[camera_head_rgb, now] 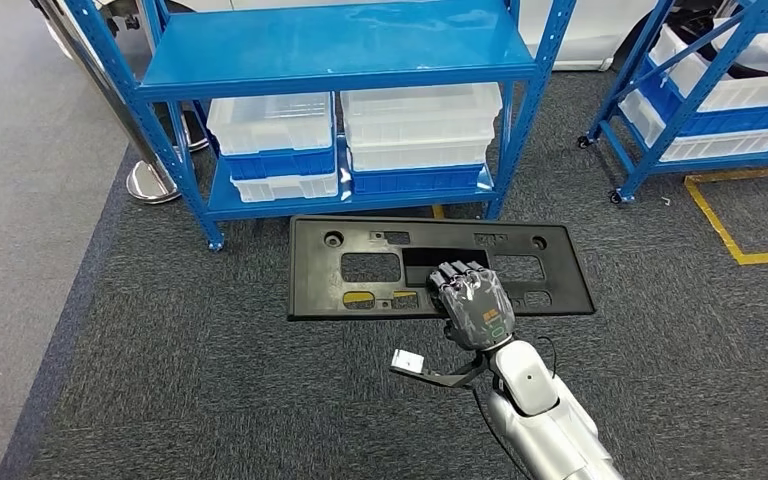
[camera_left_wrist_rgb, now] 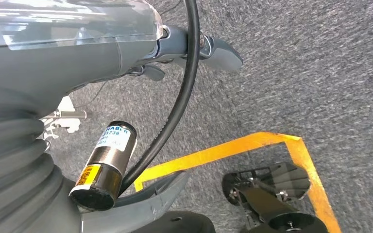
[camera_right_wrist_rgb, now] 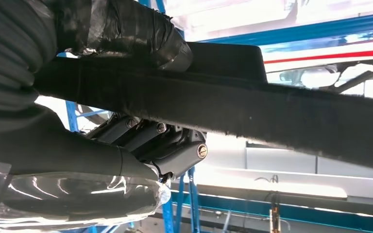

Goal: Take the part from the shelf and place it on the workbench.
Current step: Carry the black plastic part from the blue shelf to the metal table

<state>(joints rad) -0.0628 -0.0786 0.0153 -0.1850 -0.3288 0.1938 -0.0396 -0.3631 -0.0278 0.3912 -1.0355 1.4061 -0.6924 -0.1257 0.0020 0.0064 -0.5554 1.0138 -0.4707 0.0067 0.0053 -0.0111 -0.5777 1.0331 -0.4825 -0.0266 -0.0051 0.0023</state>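
Currently the right robot hand (camera_head_rgb: 475,303) grips the black plastic panel (camera_head_rgb: 360,268) at its near long edge, holding it flat above the carpet (camera_head_rgb: 210,380) just before the blue shelf (camera_head_rgb: 340,50). Open floor lies all around; the left robot hand is open and empty.

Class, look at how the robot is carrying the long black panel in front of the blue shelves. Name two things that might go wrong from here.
1. The right hand grips the black panel at one spot on its near edge, right of centre. The long left end hangs unsupported, so the panel may tilt or slip out.

2. The wide panel is close to the blue shelf; turning away, an end might clip a shelf post.
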